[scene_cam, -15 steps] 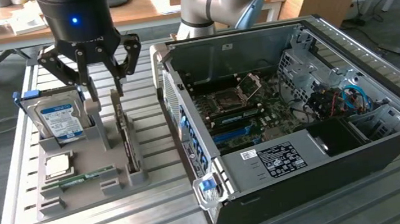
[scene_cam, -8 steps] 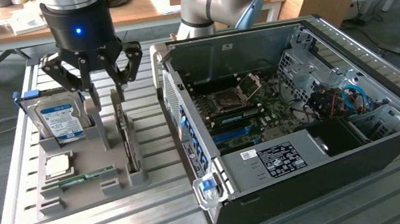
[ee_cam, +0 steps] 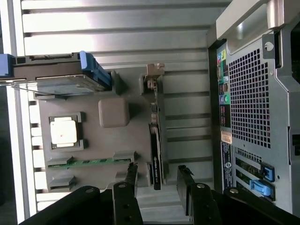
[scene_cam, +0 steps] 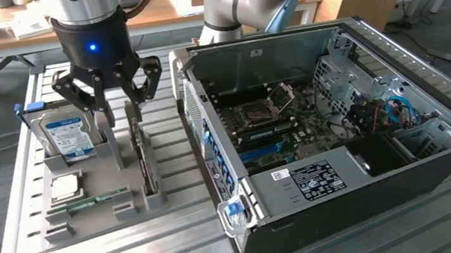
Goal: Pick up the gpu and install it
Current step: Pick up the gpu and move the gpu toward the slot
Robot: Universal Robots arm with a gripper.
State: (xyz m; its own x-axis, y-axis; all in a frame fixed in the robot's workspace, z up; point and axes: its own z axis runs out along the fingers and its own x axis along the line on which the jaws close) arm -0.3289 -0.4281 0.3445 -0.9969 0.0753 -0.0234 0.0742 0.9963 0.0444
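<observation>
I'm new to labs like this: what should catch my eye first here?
The opened computer case dominates the exterior view's right, its motherboard bare. Beside it, the black tool hangs open over the gpu, which stands on edge in a gray holder next to a hard drive.

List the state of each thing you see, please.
claw: open, above the graphics card.
graphics card: standing on edge in holder, not gripped.
hard drive: upright in holder.
processor: lying flat in holder.
memory stick: standing on its long edge in holder.
computer case: open, side cover off.
</observation>
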